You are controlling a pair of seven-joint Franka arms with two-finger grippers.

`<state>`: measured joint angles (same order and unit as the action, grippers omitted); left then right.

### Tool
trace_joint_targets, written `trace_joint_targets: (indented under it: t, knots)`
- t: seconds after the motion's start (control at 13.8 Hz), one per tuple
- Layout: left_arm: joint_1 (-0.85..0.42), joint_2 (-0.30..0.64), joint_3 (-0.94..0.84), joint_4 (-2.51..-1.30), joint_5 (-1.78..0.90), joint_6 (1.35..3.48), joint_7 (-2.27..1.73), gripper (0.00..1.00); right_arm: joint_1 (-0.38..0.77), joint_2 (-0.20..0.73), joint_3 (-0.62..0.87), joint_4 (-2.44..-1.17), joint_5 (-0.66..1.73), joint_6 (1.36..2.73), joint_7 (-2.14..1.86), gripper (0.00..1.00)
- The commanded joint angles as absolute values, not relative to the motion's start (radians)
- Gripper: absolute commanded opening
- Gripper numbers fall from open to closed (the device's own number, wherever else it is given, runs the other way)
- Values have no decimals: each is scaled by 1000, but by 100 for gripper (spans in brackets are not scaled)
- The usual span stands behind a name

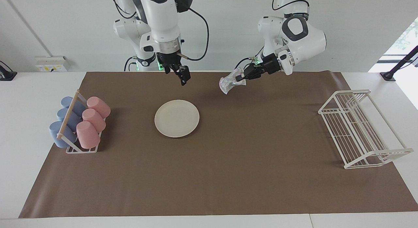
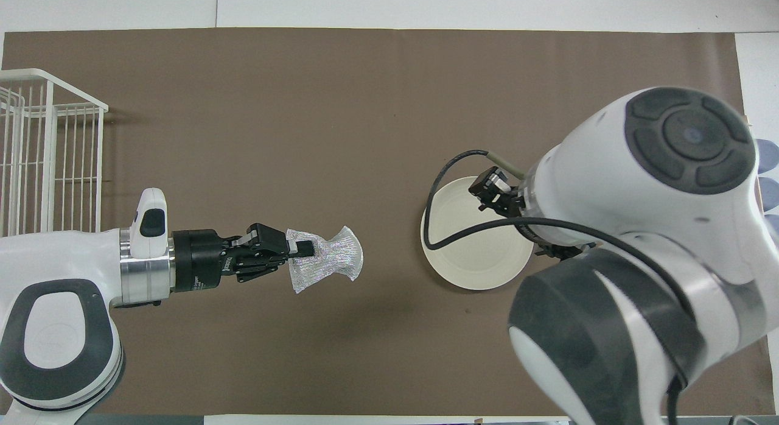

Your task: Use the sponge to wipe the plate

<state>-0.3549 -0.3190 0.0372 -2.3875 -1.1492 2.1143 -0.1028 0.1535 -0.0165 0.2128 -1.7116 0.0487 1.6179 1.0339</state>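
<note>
My left gripper (image 1: pixel 240 78) pinches the sponge (image 1: pixel 229 83), up in the air at 2 o'clock of the plate (image 1: pixel 176 118). Right gripper (image 1: pixel 183 78) wide, holding nothing, over the mat (image 1: pixel 228 162). No readable labels.

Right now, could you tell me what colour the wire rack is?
White wire rack; clearest in the facing view.

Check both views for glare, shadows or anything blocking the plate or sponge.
Facing view: even light, bright window glare at the edge, soft shadow beside the plate; sponge sharp. Overhead view: the right arm's bulk covers the plate's rim; sponge glints, faint shadow on the mat.
</note>
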Motion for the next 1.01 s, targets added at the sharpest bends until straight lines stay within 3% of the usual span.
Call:
trace_joint_targets:
  t: [0.0,0.51,0.72,0.94]
  knots:
    - [-325,-293,34,-2347,-979,2117,-199,0,-13,-34,224,-1736,34,1617,734,100]
    - [-199,-256,35,-2287,-601,2013,-274,0,-112,-35,221,-1732,34,1614,209,100]
    - [-174,-250,35,-2277,-387,1988,-331,0,-83,-21,151,-1707,31,1611,86,100]
    - [-153,-198,34,-2156,-121,1863,-331,0,-17,-25,52,-1707,31,1603,64,100]
